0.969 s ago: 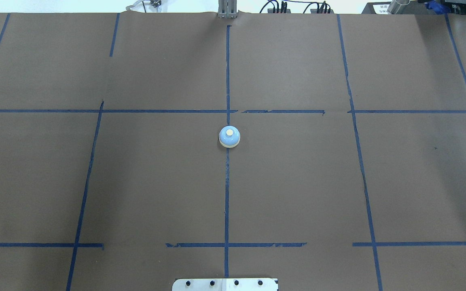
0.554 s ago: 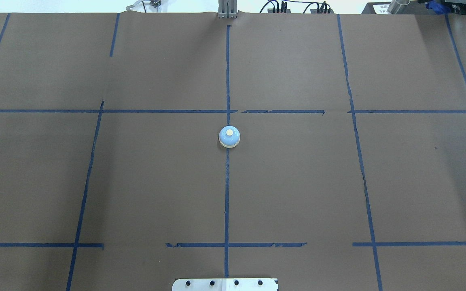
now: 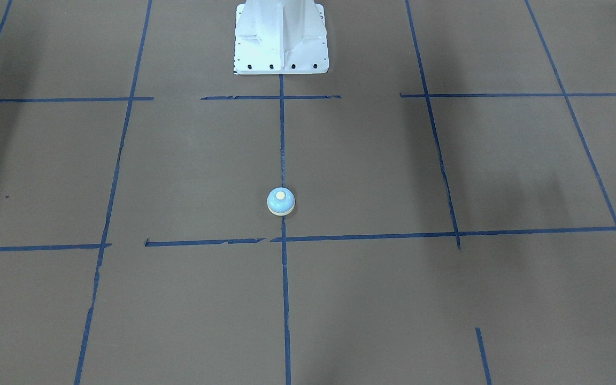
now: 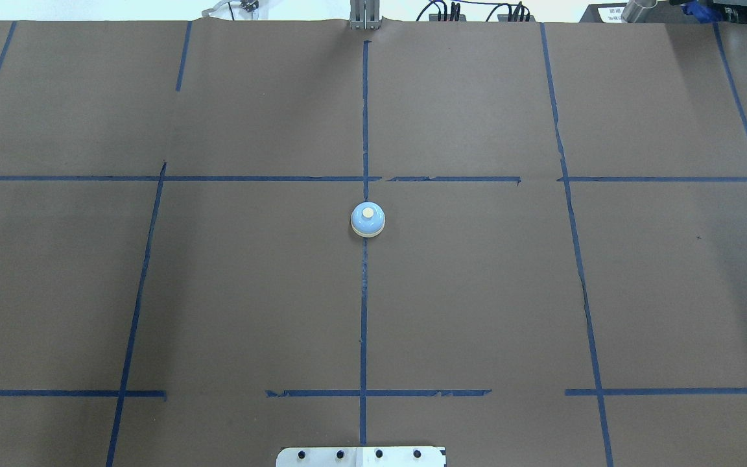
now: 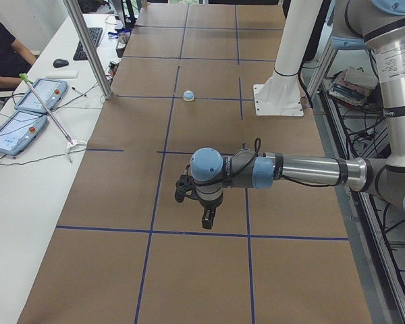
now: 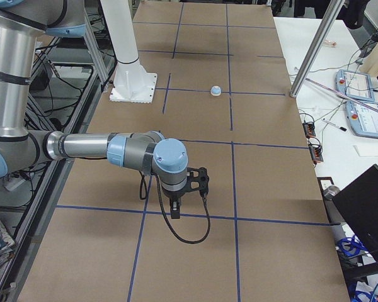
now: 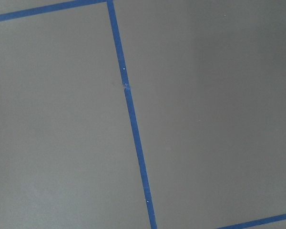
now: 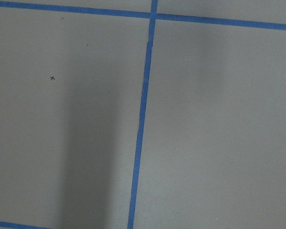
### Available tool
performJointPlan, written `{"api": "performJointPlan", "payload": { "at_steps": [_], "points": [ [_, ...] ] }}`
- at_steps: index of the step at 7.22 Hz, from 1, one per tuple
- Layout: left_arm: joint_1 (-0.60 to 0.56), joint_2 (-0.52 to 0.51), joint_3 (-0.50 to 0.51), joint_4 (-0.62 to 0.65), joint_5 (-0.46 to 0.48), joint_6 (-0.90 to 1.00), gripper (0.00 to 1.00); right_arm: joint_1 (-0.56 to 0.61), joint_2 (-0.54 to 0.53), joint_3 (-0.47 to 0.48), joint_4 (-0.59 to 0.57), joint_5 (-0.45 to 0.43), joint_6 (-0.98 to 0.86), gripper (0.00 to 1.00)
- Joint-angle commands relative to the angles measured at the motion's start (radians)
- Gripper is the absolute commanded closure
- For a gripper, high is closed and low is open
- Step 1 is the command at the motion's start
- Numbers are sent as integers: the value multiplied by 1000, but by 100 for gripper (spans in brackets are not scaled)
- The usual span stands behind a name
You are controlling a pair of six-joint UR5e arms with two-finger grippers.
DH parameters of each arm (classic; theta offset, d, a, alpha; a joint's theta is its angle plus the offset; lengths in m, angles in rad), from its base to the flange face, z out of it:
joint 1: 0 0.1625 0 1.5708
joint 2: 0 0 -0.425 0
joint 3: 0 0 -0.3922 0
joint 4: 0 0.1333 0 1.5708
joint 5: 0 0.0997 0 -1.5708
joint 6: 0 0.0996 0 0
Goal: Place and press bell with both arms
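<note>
I cannot tell how wide my left fingers (image 5: 207, 217) or right fingers (image 6: 174, 209) stand; both hang well off to the sides. Farther off, the bell (image 4: 367, 220) sits upright on the bench (image 4: 477, 292), astride the centre tape line (image 4: 364, 324). I'd descend centred, gripping its dome evenly.

even diffuse light from above, moderately bright. broad soft-edged shadows lie on the brown paper (image 3: 372, 160) in the front view, one vertical band in the right wrist view. bell (image 4: 367, 220) sharp. wrist views greyish, washed.
</note>
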Motion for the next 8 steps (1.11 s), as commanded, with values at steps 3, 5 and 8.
{"api": "performJointPlan", "payload": {
  "at_steps": [3,5,8],
  "points": [
    [-2,-23,-5,-9,-2,2,0,-76,6,31,3,-36,14,0],
    [-3,-33,11,-8,2,3,0,-84,6,50,6,-27,72,0],
    [-3,-54,29,-3,2,8,0,-90,10,50,13,-25,83,0]
  ]
}}
